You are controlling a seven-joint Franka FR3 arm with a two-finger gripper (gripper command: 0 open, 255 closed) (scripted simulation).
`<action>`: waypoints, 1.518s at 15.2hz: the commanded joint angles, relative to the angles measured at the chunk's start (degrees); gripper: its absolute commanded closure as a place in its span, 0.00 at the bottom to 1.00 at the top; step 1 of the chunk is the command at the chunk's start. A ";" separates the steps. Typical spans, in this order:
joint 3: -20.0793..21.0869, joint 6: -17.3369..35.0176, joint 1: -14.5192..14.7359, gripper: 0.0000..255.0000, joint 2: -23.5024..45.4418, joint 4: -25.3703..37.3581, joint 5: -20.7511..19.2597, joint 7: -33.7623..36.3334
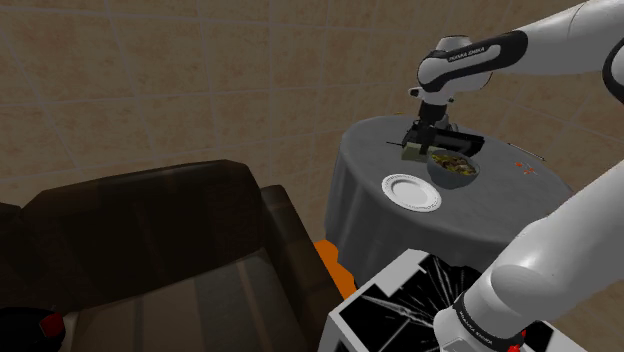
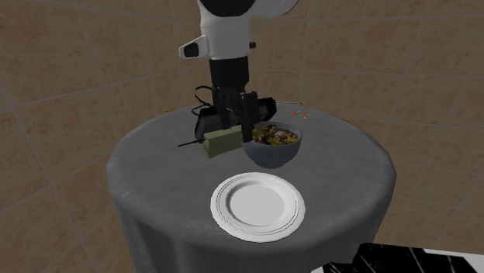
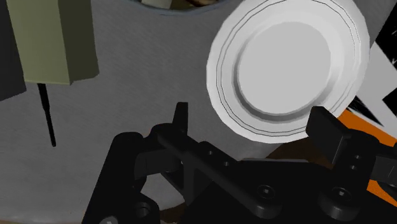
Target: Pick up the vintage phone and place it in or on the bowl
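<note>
Vintage phone [image 2: 221, 143] sits beside the bowl [image 2: 271, 153], perhaps touching, on the grey table [image 2: 349, 167]; tool [image 3: 253, 121] spread apart.

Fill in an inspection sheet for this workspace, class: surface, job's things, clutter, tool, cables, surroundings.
Surface: round table under a grey cloth.
Job's things: olive vintage phone with a thin black antenna, lying beside the bowl, not in it; the bowl holds mixed food.
Clutter: white plate, bare; small red bits beyond the bowl in the second exterior view.
Tool: tool open, over the table by the phone, holding nothing.
Cables: a thin black one looping up by the black object behind the phone.
Surroundings: dark sofa, brown tiling, black-and-white stand.
</note>
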 commanded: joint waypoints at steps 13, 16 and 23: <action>-0.74 -0.30 -9.87 0.00 35.93 32.82 17.62 -31.36; -0.14 0.61 -10.69 0.00 37.80 33.70 18.32 -32.33; 0.72 4.26 -11.21 0.00 39.12 31.35 18.90 -32.72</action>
